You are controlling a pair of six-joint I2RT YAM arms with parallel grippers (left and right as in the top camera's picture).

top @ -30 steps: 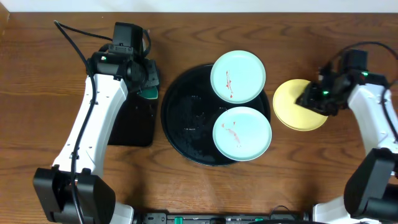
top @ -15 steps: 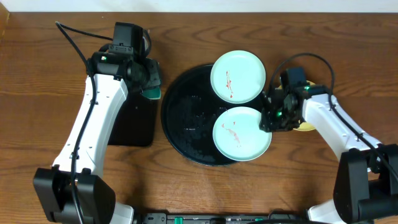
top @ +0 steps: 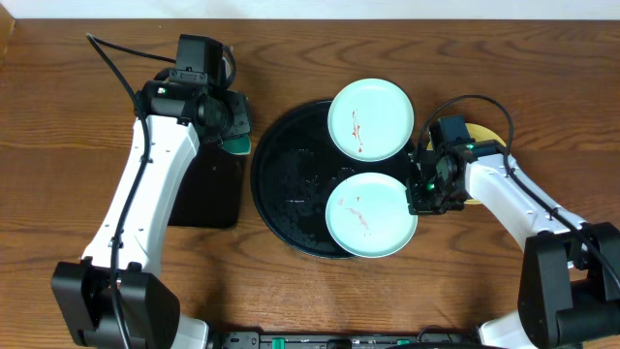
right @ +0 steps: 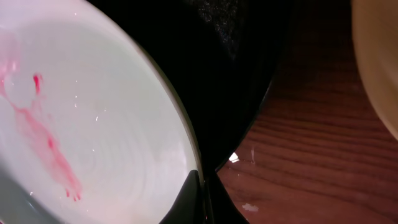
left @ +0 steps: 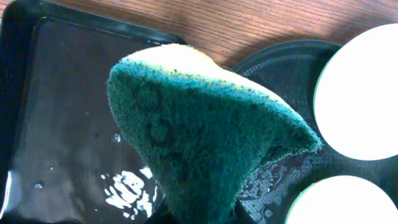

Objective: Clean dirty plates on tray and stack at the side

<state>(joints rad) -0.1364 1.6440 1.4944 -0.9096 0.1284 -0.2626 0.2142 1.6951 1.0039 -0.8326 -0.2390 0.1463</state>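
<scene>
Two mint-teal plates with red smears lie on the round black tray (top: 291, 179): one at the far right rim (top: 370, 118), one at the near right (top: 371, 215). My right gripper (top: 418, 199) is shut on the near plate's right rim; in the right wrist view its fingers (right: 202, 196) pinch that rim (right: 93, 124). The yellow plate (top: 484, 136) lies on the table right of the tray, mostly hidden by my right arm. My left gripper (top: 232, 121) is shut on a green-and-yellow sponge (left: 205, 134), held over the gap between the rectangular tray and the round tray.
A rectangular black tray (top: 208, 189) lies left of the round tray, wet inside in the left wrist view (left: 62, 124). Bare wooden table surrounds the trays.
My right arm swung from the yellow plate to the near teal plate and closed on its rim; that plate has shifted slightly left and nearer. The left arm has not moved.
</scene>
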